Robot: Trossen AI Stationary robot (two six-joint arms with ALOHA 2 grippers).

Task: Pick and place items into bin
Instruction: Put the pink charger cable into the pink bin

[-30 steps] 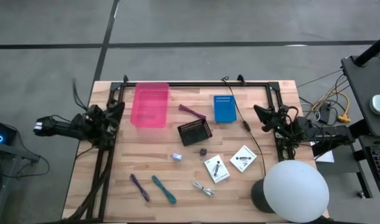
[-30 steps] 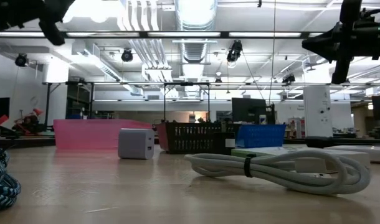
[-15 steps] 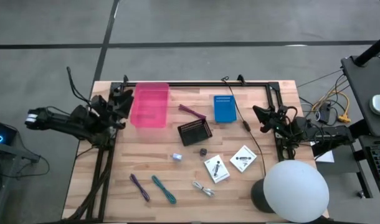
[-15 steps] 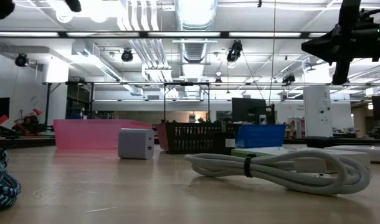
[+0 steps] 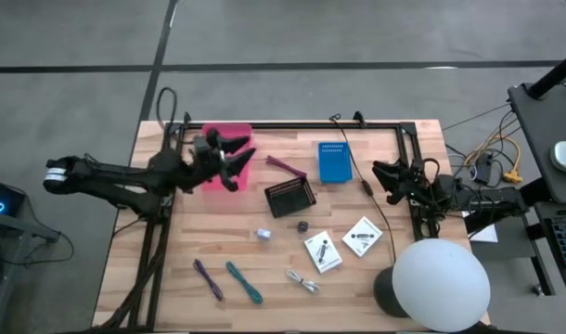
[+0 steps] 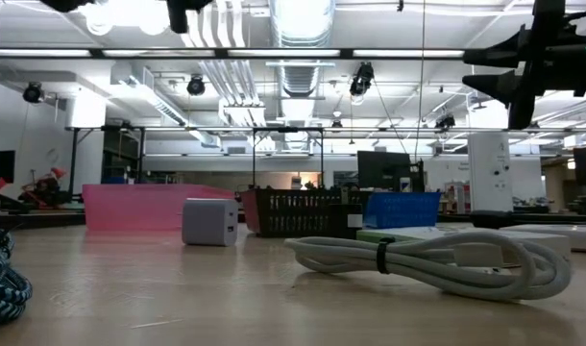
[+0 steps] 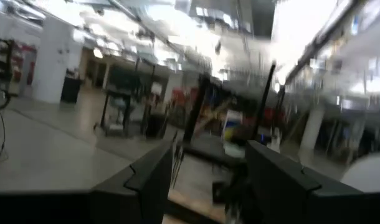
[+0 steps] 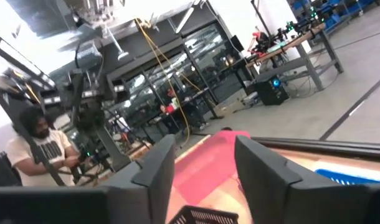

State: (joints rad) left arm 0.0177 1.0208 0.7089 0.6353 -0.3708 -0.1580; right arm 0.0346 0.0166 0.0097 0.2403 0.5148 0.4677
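Facing a person (image 8: 43,149), right-wrist view only

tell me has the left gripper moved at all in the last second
Yes. In the high view the left gripper has swung in from beside the table's left edge to above the pink bin, jaws open and empty.

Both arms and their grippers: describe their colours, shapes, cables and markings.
Both arms are slim, dark, jointed tubes. The left arm carries a white band near its outer end and a loose black cable arching above it. The left gripper ends in two dark, pointed fingers. The right gripper is equally dark with pointed, tapering fingers, and black cabling bunches along the right arm behind it.
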